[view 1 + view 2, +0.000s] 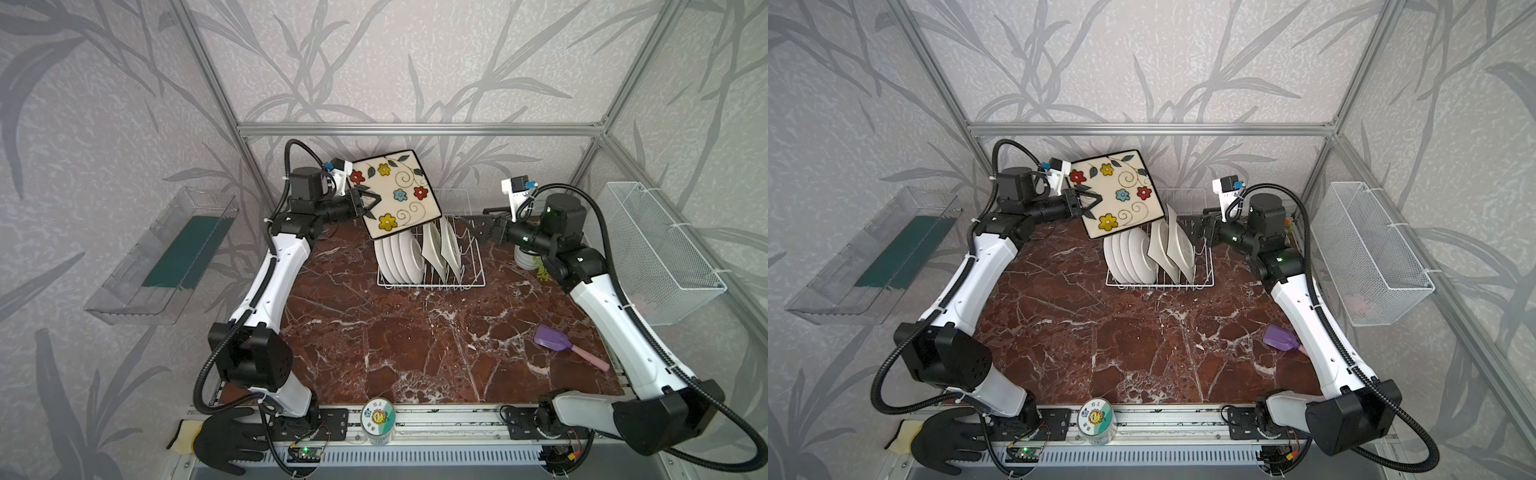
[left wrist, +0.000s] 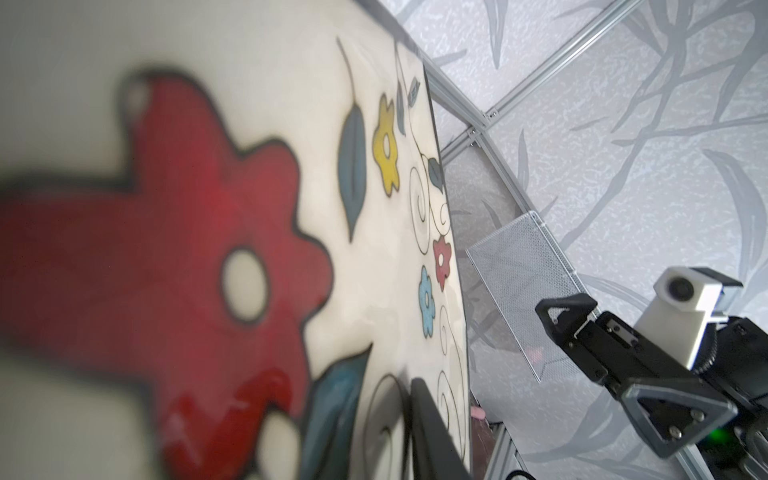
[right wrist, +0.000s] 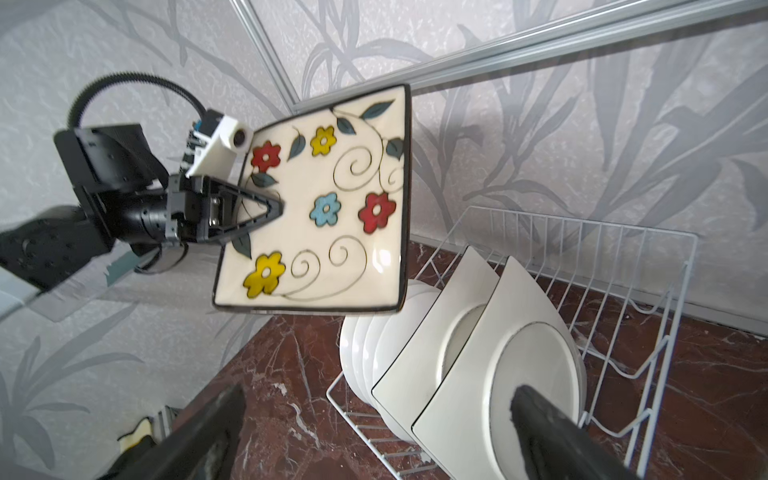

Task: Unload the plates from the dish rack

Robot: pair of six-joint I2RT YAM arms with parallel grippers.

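Glove (image 1: 224, 440), jar (image 1: 378, 419) in front; left jaws clamp floral plate (image 1: 395, 193) over dish rack (image 1: 471, 266); right jaws wide, empty.

**Setting:** robotics lab test cell, dressed as a kitchen corner.

**Evidence:**
- Bare aluminium frame (image 1: 419, 129) encloses the space.
- Leaf-print wallpaper panels (image 1: 104, 104) are fitted inside the frame.
- The desk (image 1: 415, 345) has a marble-effect top.
- The left arm (image 1: 274, 270) and right arm (image 1: 611, 316), both white and black, are bolted to a slotted metal rail (image 1: 449, 419) at the desk's front edge.
- An exposed circuit board (image 1: 305, 451) shows a lit green lamp.
- A wire dish rack (image 1: 432, 286) is one household item on the desk.
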